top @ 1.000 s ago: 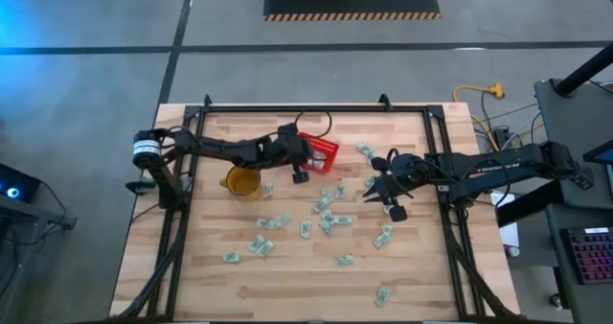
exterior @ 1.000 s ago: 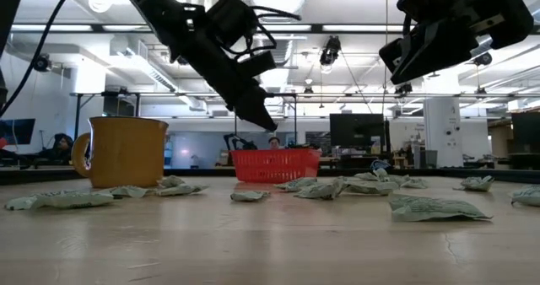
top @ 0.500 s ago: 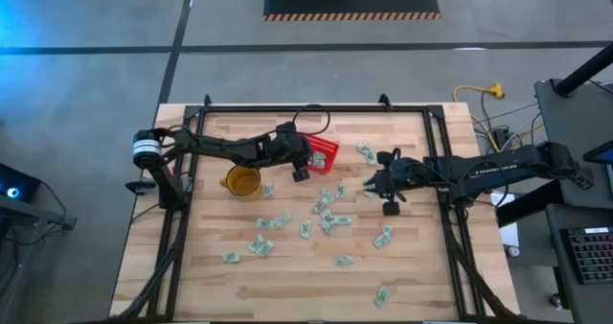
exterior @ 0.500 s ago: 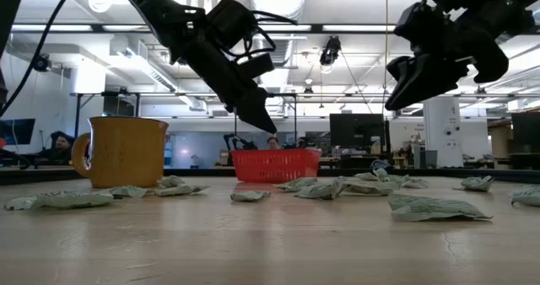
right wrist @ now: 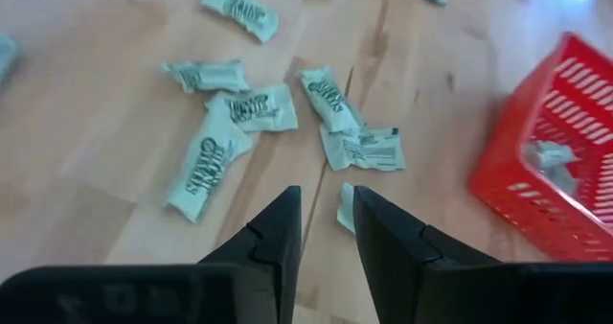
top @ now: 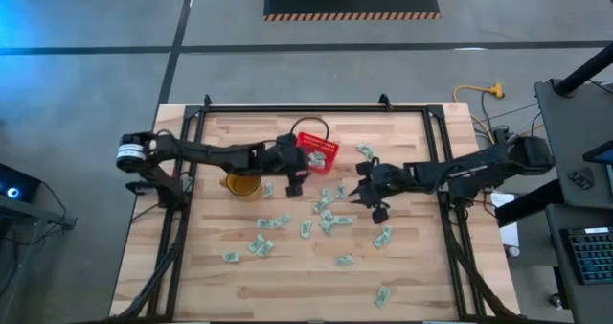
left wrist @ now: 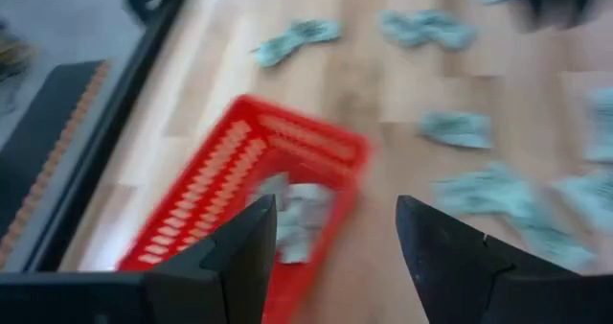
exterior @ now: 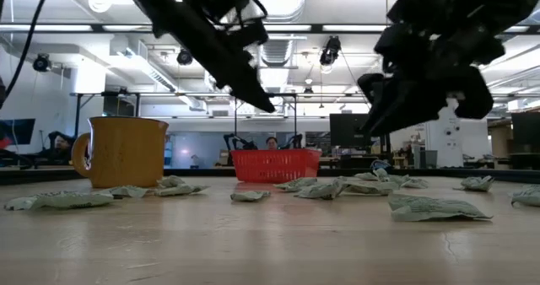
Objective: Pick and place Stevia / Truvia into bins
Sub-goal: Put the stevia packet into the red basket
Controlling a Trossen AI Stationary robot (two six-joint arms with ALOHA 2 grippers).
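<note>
Many pale green and white sachets (top: 326,214) lie flat and scattered on the wooden table; several show close up in the right wrist view (right wrist: 249,108). The red basket (top: 318,150) stands at the far middle, with a few sachets (left wrist: 299,214) lying in it. My left gripper (left wrist: 335,238) hangs open just on the near-left side of the basket, above the table, with nothing between its fingers. My right gripper (right wrist: 326,223) hovers low over the sachets right of centre (top: 369,192), its fingers a little apart and holding nothing; a small sachet (right wrist: 345,209) lies on the table just beyond the tips.
A yellow mug (top: 241,182) stands on the table left of the basket, close to my left arm. A black frame (top: 316,108) runs around the table's edges. More sachets (top: 383,293) lie toward the near edge, with bare wood between them.
My left gripper has risen a little and drawn back from the basket toward the table's near edge. My right gripper has gone down and toward the table's left, closer to the sachets in the middle. The basket, mug and sachets on the table have stayed in place.
</note>
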